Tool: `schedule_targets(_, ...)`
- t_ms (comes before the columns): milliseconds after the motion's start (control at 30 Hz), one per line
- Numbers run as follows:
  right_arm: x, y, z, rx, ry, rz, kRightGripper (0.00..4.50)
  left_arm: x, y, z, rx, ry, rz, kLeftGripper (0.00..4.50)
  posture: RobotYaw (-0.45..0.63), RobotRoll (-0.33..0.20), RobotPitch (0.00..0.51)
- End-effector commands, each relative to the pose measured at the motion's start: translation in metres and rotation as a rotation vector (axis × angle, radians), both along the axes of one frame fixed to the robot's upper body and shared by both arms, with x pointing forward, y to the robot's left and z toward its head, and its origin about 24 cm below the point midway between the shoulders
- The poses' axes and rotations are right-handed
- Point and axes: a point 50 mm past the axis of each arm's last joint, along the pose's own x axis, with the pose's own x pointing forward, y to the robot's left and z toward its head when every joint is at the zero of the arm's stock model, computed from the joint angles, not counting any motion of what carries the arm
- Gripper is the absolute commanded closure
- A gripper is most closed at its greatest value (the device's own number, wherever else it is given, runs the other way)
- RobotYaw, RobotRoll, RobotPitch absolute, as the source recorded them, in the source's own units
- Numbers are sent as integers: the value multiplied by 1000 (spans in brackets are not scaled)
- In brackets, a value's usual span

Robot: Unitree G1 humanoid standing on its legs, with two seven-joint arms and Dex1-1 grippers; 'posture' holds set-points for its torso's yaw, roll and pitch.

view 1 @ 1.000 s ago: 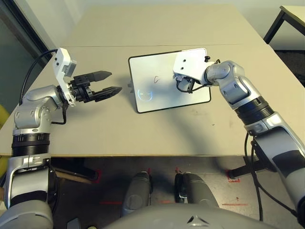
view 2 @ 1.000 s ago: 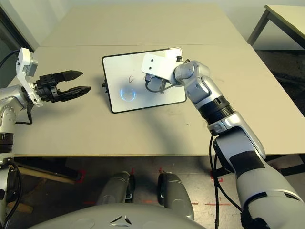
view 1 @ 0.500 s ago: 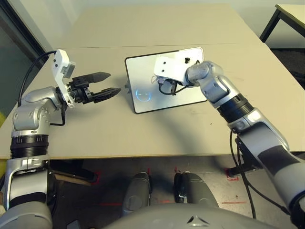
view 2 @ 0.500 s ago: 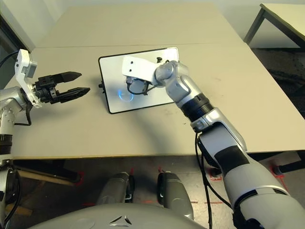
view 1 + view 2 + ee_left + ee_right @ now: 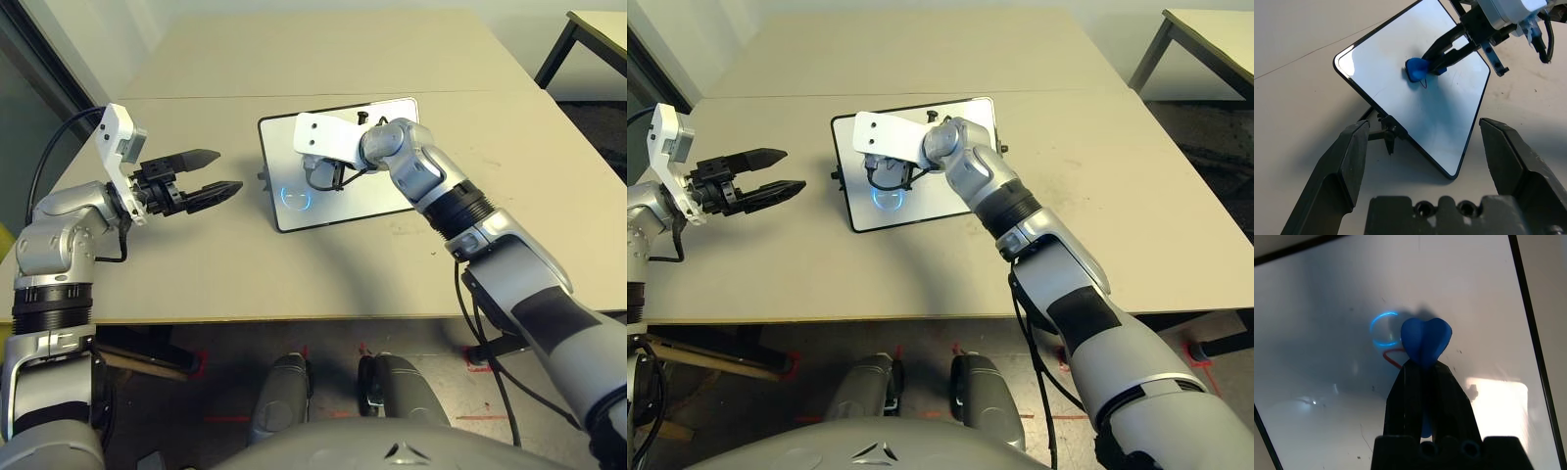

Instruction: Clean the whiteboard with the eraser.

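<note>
Robotics lab or test room: pale beige rectangular surface (image 5: 490,264) with a straight seam; silver jointed metal robot arms (image 5: 534,279) with loose black cables (image 5: 502,392); dark grey floor (image 5: 323,343) marked in red tape (image 5: 227,419); plain whitish wall (image 5: 343,6). All suggested robot trials; exact type was uncertain.

Beige rectangular tabletop (image 5: 470,264), thin straight seam running across. Second pale table with dark legs (image 5: 1215,37) beyond far right corner. Red tape marks (image 5: 480,418) on grey floor (image 5: 333,392).
</note>
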Motion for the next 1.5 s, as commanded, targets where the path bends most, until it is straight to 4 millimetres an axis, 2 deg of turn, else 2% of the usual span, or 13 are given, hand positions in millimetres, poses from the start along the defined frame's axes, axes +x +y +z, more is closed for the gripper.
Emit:
schedule_targets(33, -5, 3, -17, -36, 55, 11, 4500, -1, 1, 3, -3, -9, 0, 0, 300, 0, 82)
schedule_targets(333, -12, 16, -24, -43, 68, 50, 4500, 1, -2, 3, -6, -10, -9, 0, 301, 0, 80)
schedule_targets(567, -11, 15, -29, -54, 74, 48, 4500, 1, -1, 3, -5, -11, -9, 0, 304, 0, 75)
schedule_targets(800, -1, -3, -21, -44, 54, -14, 4500, 2, -2, 4, -5, -13, -11, 0, 292, 0, 71)
schedule_targets(1200, 7, -51, -15, -44, 50, -135, 4500, 10, -6, 4, -5, -15, -32, 0, 242, 0, 71)
schedule_targets(1367, 7, -61, -13, -44, 49, -159, 4500, 13, -6, 5, -4, -17, -38, 0, 240, 0, 72)
schedule_targets(1500, 4, -60, -15, -45, 58, -152, 4500, 13, -6, 6, -2, -18, -40, 0, 244, 0, 72)
